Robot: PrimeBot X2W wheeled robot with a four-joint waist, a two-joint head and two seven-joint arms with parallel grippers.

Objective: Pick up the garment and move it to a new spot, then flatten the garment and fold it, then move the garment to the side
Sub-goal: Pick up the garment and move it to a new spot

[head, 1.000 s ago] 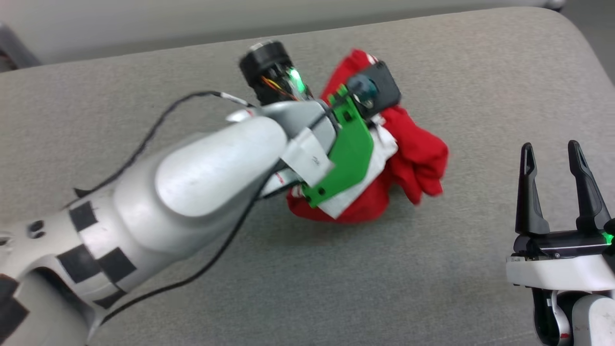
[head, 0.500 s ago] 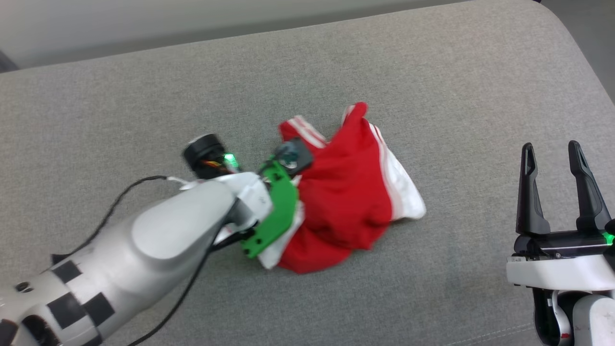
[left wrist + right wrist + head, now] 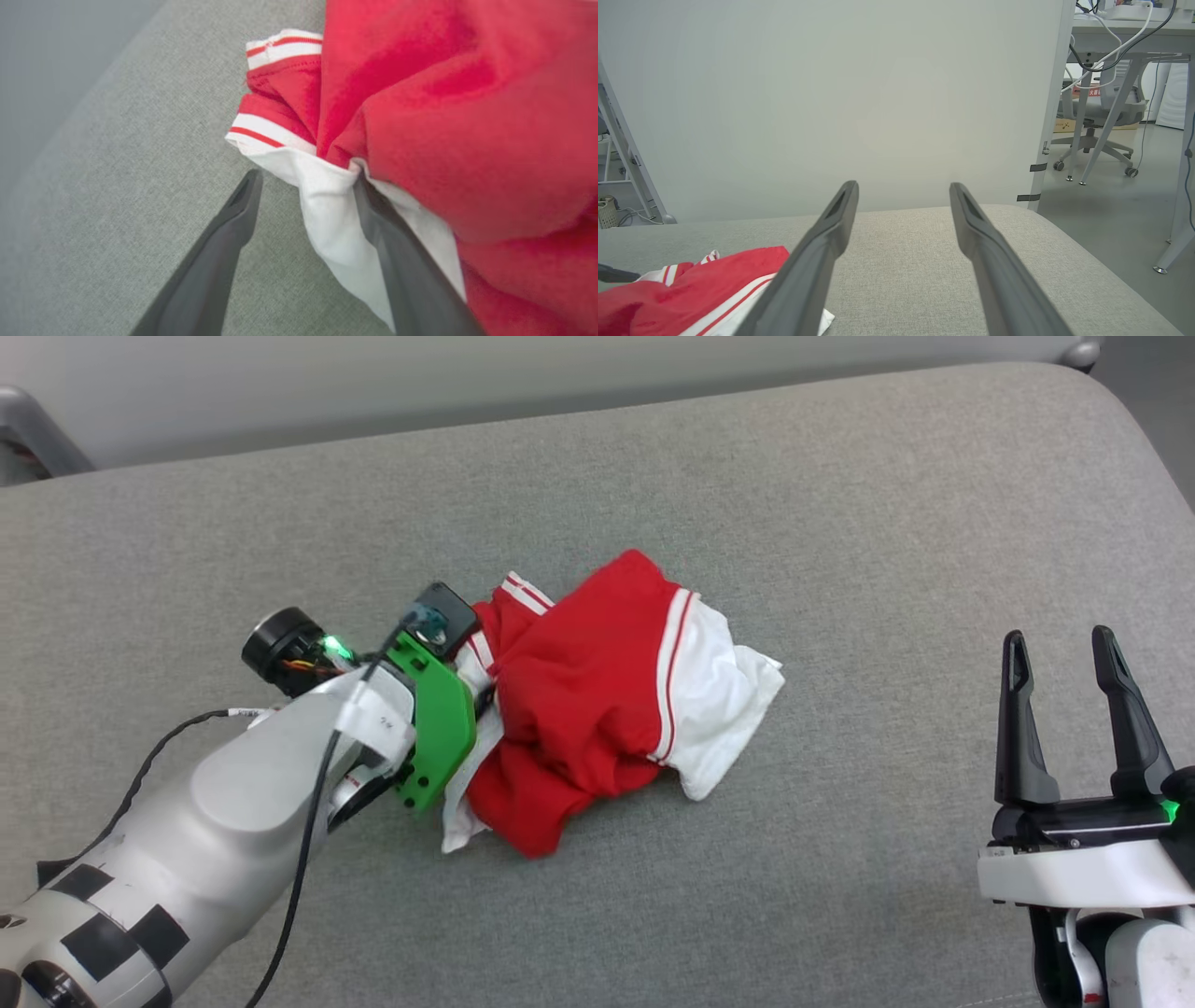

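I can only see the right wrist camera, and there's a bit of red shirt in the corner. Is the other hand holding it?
Observer: No. The left gripper is open; the white sleeve lies between its fingers, unpinched.
Operator: Is the shirt flat?
Observer: No, the jersey T-shirt is a crumpled heap on the grey cushion.
Operator: How near is my hand?
Observer: The right gripper is off to the heap's right, bare cushion between them.

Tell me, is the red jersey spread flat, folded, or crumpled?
Crumpled. The garment lies in a bunched heap on the grey cushion, red cloth creased over itself, a white sleeve poking out; no clean fold lines.
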